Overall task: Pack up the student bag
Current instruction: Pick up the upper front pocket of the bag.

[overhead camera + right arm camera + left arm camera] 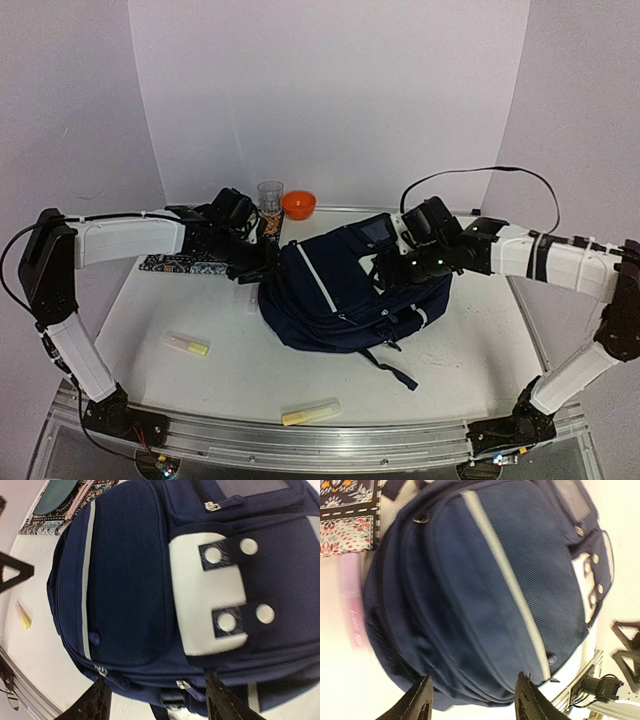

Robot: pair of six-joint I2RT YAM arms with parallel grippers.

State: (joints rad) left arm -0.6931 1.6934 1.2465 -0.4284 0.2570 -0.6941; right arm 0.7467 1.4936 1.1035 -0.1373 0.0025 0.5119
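The large navy-blue fabric backpack (pixel 345 295) with a thin white stripe and white buckle patches lies front face up in the middle of the white worktop (pixel 480 330). A dark strap trails from it toward the near edge. It looks soft and only partly filled, so it will probably sag and crease under a pinch rather than lift as one piece. The cloth itself is not slippery. A zip pull, a raised seam or a strap would likely give a surer hold than the flat front panel. Whether the main compartment is open cannot be told.

The left gripper (pixel 472 690) hovers at the bag's left edge with its fingers apart and nothing between them. The right gripper (pixel 156 690) hangs over the bag's right side, fingers likewise spread and empty. Both arms reach inward from the sides, elbows out wide and forearms nearly level.

Just beside the bag's left edge lies a pale pink tube (pixel 351 600), with a patterned cloth (pixel 185 264) beyond it. A clear glass tumbler (pixel 270 197) and a small orange bowl (pixel 299 204) stand at the back edge. One yellow marker (pixel 187 345) lies toward the near left corner, and a second yellow marker (pixel 311 412) lies at the near edge.
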